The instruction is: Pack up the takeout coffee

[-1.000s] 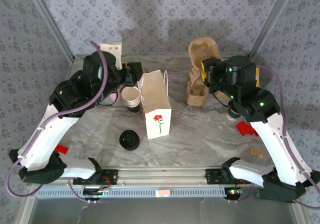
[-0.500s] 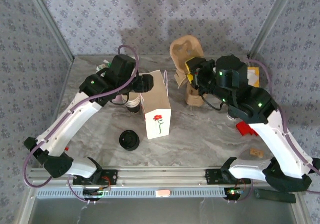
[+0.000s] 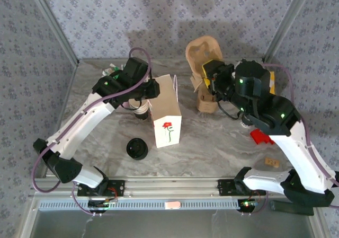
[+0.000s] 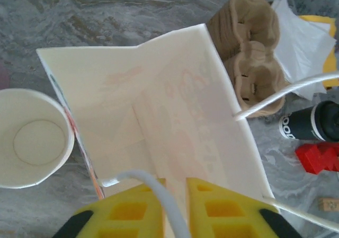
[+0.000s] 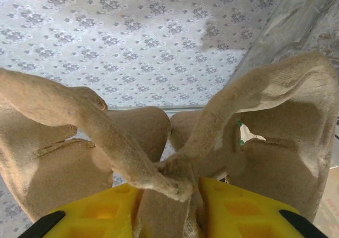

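Left gripper [image 4: 175, 190] is closing on a handle of the paper bag [image 4: 159, 116] (bag empty), an empty cup [image 4: 32, 137] at its 9 o'clock. Right gripper [image 5: 169, 191] clamps the pulp carrier [image 5: 275, 142].

A white paper bag [image 3: 167, 111] with a red flower [image 3: 168, 126] on its front stands open in the middle of the grey worktop [image 3: 212, 148]. A stack of tan paper cups [image 3: 140, 111] stands just beside its left side, and the top cup is empty. A pile of black lids [image 3: 137, 148] lies near the bag's front corner. Right of the bag sits a stack of brown cup trays [image 3: 206, 97], and 1 more brown cup tray [image 3: 200, 50] is up above them. Near the right edge lie a red block [image 3: 259, 136] and 1 small wooden block [image 3: 271, 162].
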You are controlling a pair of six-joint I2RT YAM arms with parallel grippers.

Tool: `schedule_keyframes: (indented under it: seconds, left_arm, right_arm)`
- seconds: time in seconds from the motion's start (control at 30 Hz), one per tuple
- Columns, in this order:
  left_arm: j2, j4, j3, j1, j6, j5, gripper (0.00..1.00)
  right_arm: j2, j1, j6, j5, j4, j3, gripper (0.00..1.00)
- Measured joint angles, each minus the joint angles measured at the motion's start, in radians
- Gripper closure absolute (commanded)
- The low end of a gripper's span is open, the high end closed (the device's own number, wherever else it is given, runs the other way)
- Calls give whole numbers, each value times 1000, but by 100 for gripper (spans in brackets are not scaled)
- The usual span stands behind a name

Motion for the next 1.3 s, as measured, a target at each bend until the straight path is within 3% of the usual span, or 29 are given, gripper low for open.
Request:
schedule_keyframes:
  seconds: [0.37,0.93,1.3]
  left_arm:
    - [0,40,50,-69,-278,7,100]
    - [-5,214,-53,-217,-606,-168,100]
    - [0,340,-56,-293,-716,-217,100]
  right_arm:
    - [-69,-86,-34,-1,4,-35,67]
    - [-135,-202,-35,-80,8,-67,66]
    - [-176,-275,-34,-143,7,-98,66]
